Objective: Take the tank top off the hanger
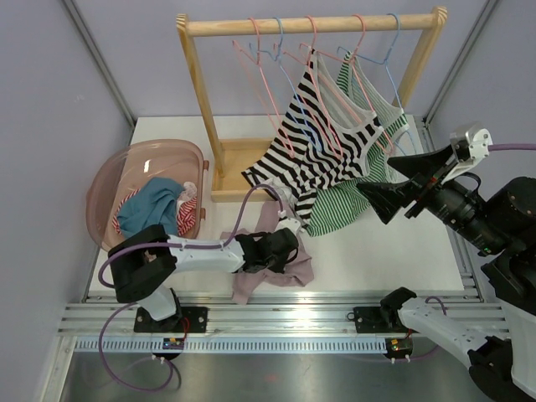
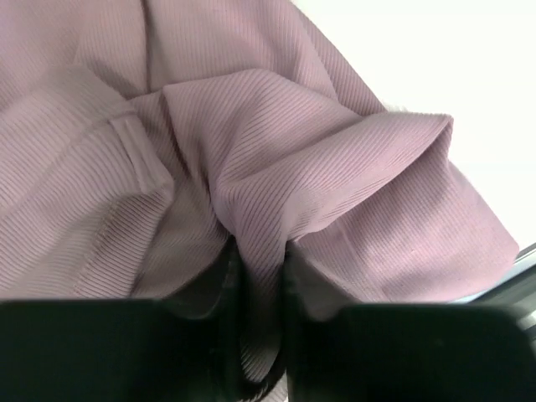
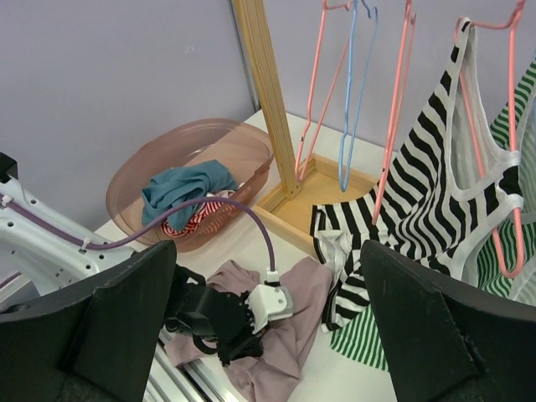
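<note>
The left gripper is clamped on a fold of a mauve ribbed garment, probably a tank top, though its crumpled shape hides the cut. It lies heaped on the white table at lower centre of the top view, off any hanger. Above it, a black-and-white striped tank top hangs on a pink hanger from the wooden rack, with a green-and-white striped tank top just behind. The right gripper hovers at centre right beside the hanging tops, fingers spread wide, touching nothing. A pink basket of clothes sits at left.
</note>
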Robot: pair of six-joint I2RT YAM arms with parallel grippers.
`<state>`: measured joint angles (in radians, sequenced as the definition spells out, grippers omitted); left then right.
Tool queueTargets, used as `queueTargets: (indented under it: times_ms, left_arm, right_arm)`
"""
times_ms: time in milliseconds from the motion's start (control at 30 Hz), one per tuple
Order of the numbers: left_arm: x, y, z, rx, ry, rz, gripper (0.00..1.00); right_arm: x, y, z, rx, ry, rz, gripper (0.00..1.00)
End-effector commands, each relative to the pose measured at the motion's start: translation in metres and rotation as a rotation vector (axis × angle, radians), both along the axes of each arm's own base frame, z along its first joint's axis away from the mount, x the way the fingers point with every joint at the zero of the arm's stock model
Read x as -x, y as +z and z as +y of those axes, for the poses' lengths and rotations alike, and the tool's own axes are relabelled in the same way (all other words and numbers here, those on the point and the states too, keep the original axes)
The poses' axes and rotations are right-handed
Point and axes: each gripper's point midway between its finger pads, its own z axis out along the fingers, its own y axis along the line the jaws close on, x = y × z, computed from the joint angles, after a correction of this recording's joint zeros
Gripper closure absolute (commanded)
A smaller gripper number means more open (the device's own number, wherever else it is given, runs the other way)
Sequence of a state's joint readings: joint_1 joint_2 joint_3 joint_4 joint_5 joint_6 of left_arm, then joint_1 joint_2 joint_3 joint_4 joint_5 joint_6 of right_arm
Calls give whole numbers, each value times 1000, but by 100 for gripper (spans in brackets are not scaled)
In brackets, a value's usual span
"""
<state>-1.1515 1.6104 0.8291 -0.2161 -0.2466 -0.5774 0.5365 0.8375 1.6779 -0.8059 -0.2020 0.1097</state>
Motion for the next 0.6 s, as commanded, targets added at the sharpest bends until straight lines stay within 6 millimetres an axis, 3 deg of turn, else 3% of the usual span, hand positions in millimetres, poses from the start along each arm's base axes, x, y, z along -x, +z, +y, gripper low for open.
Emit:
queueTargets:
  times_ms: [0,67,133,167,200,333,367,400,500,567]
  left_arm:
    - [6,5,20,-44,38,0,100]
    - [1,25,32,-61,76,-38,100]
    - [-11,61,41,-34,131,-125,100]
    - [-12,70,56,-75,156,-140,100]
    - [-22,93,59,-62,195,-200,100]
    - [-34,167,90,-24,278,-315,100]
    - [-34,175,105,-59,293,-325,100]
    - [-39,200,109,-33,320,-360,100]
    - [-46,237,143,-51,381,-405,100]
    - [-51,272,166,-20,434,-447,100]
  right_arm:
    - [6,12,0,-39,14,-46,1]
    - [0,7,-5,-34,-23,-42,0]
    - [-4,6,-12,-49,-74,-42,1]
    - [-7,1,-13,-51,-89,-32,1]
    - [-6,1,-15,-57,-95,-38,0]
    - [-18,-10,-21,-41,-162,-2,1]
    - [-20,-15,-22,-24,-173,14,0]
    - [-23,-19,-22,-13,-181,27,0]
    - [-27,-23,-23,-7,-198,40,1]
    - [-28,-24,-22,-7,-197,42,0]
